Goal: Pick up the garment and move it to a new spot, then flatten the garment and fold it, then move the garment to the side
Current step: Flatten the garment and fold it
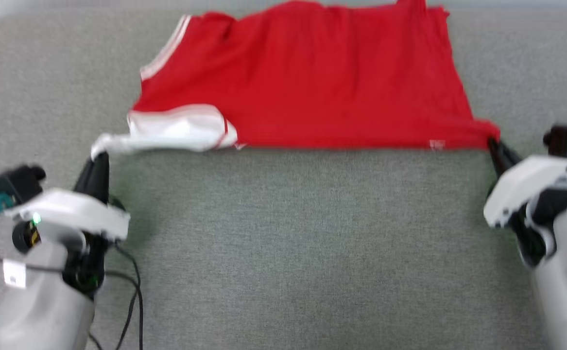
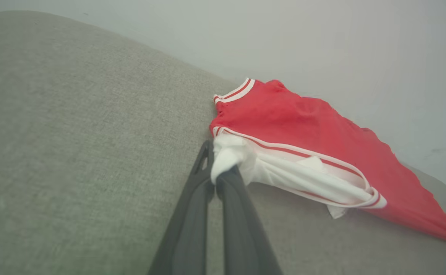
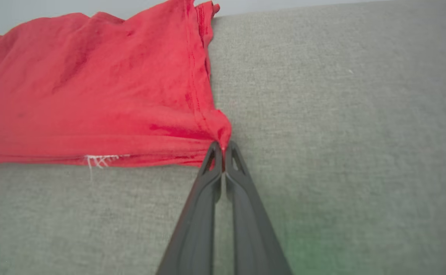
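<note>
Both jaws tight on garment [image 1: 312,78] corners

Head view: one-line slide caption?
Left pincer and right pincer each grip a near corner of the red jersey on grey upholstery.

Red jersey garment [image 1: 322,78]: body plain red throughout. Left end, white sleeve panel [image 1: 176,129], bordered by red-and-white striped trim [image 2: 235,91]. Near hem, white stitching [image 3: 98,160]. Woven cloth surface [image 1: 283,243]: even heathered grey. Far wall [image 2: 322,38]: pale grey. Left gripper [image 1: 99,160], right gripper [image 1: 494,146]: dark grey fingers, white shells, green lamps.
</note>
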{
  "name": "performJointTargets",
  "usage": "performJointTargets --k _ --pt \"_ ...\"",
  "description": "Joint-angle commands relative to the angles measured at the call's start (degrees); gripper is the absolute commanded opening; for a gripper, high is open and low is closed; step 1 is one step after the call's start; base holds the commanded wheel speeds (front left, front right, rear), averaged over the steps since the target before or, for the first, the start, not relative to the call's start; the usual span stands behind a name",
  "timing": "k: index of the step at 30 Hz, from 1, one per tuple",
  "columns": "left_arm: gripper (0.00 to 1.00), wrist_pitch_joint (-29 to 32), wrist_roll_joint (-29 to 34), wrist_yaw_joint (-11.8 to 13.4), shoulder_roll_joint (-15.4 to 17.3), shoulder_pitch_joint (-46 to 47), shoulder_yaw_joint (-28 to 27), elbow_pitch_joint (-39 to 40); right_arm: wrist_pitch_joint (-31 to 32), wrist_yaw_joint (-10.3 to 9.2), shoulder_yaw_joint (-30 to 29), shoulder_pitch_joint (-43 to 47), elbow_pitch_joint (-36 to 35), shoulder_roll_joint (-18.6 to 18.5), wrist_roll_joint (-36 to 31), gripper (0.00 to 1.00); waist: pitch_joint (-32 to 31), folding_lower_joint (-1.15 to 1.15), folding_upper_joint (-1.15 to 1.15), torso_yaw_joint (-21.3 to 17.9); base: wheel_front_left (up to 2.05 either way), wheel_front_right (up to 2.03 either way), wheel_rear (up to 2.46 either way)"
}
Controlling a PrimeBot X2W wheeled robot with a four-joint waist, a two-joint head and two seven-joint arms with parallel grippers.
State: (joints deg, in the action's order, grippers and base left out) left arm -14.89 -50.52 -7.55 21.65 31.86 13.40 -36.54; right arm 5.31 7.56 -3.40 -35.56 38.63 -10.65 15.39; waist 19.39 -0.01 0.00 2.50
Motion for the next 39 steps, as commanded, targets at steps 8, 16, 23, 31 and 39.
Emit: performJointTargets --k 8,16,23,31,39 --pt "0.00 -0.4 1.7 1.1 0.1 -15.3 -4.1 5.4 3.9 -0.16 -4.4 19.5 -13.7 1.2 1.5 0.00 -8.4 0.01 0.00 -0.4 0.00 0.00 0.00" --pt "0.00 0.0 2.2 5.0 -0.8 -30.8 -5.0 14.0 9.6 -0.16 -9.5 35.3 -27.4 5.6 1.0 0.00 -13.3 0.01 0.00 -0.5 0.00 0.00 0.00" --pt "0.00 3.3 1.0 9.8 -0.7 -41.2 -5.1 23.9 15.0 -0.20 -13.2 47.0 -36.2 7.3 0.4 0.00 -16.1 0.01 0.00 0.7 0.00 0.00 0.00" --pt "0.00 7.4 -0.1 13.5 0.7 -48.0 -5.5 33.3 20.0 -0.20 -13.5 52.9 -41.6 7.6 1.4 0.00 -17.1 0.01 0.00 1.2 0.00 0.00 0.00" --pt "0.00 10.0 1.1 12.6 1.8 -41.1 -3.6 36.8 19.7 -0.13 -10.1 46.8 -43.8 7.7 -0.5 0.00 -14.9 0.01 0.00 0.9 0.00 0.00 0.00"
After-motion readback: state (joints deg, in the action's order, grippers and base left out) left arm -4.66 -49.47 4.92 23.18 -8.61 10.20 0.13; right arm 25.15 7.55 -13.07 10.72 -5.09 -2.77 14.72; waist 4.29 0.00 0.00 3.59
